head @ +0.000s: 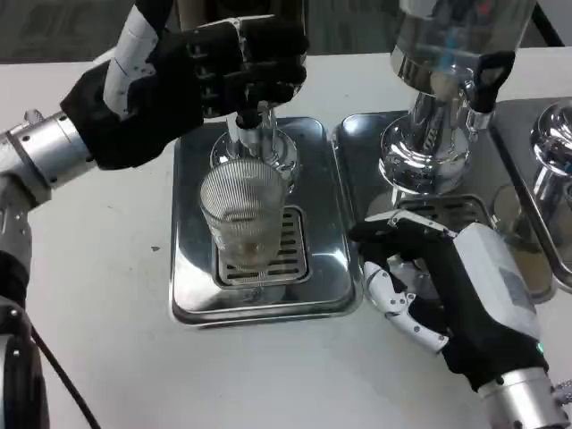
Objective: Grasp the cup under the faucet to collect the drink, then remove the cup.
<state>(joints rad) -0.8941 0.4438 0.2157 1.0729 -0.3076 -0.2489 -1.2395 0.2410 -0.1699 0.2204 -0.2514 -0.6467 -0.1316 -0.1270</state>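
Observation:
A ribbed clear glass cup (pixel 243 219) stands on the grate of a shiny metal drip tray (pixel 192 295), right under the black faucet (pixel 249 109) of a dark drink dispenser. My left hand (pixel 183 85) is up at the faucet, its fingers held out over the tap lever. My right hand (pixel 438 286) hovers over the table to the right of the tray, fingers spread and holding nothing, a short way from the cup.
A second dispenser with a chrome base (pixel 429 152) stands on its own tray (pixel 357 152) at the right. A third chrome stand (pixel 552 152) is at the far right edge. White table (pixel 89 295) lies open to the left and front.

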